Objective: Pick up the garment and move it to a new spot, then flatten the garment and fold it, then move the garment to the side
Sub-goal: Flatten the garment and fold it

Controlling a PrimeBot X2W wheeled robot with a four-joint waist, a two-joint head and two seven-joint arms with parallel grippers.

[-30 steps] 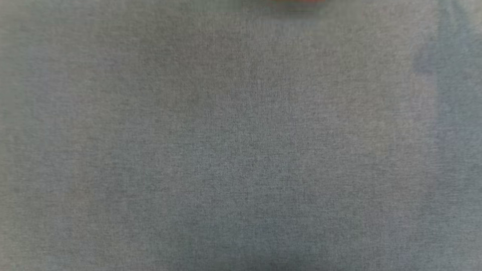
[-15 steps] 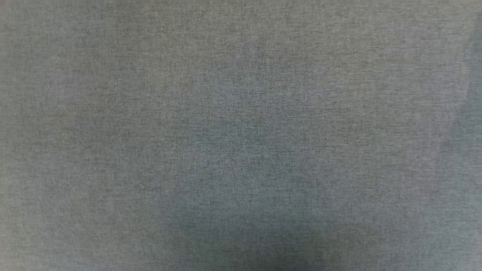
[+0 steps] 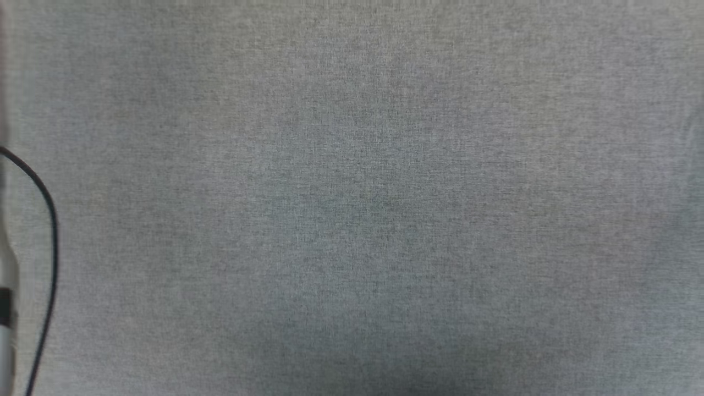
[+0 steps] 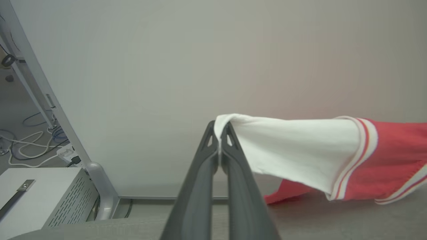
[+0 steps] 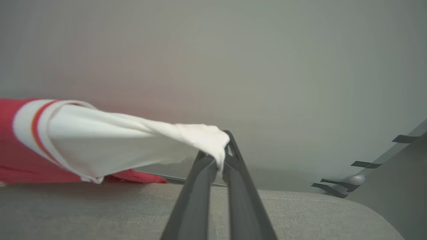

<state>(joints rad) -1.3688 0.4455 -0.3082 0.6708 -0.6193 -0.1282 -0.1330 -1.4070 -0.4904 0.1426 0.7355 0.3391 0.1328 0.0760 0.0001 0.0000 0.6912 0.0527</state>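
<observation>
Since one second ago, a black cable [image 3: 52, 236] and a pale forearm [image 3: 5, 330] have entered the left edge of the head view, above the grey fabric surface [image 3: 352, 198]; whether the camera or the arm moved cannot be told.

The left gripper [image 4: 220, 128] is closed, its two fingers pressed together on the tip of one white sleeve [image 4: 293, 146] of the garment [image 4: 390, 160]. The right gripper [image 5: 223, 146] is likewise clamped on the tip of the other white sleeve [image 5: 126, 140].

The garment hangs stretched between the two grippers in front of a plain wall [image 4: 166, 66]. Its red body sags, and the lower edge reaches the grey fabric surface. A vented grey box [image 4: 40, 196] stands at the lower left of the left wrist view.
</observation>
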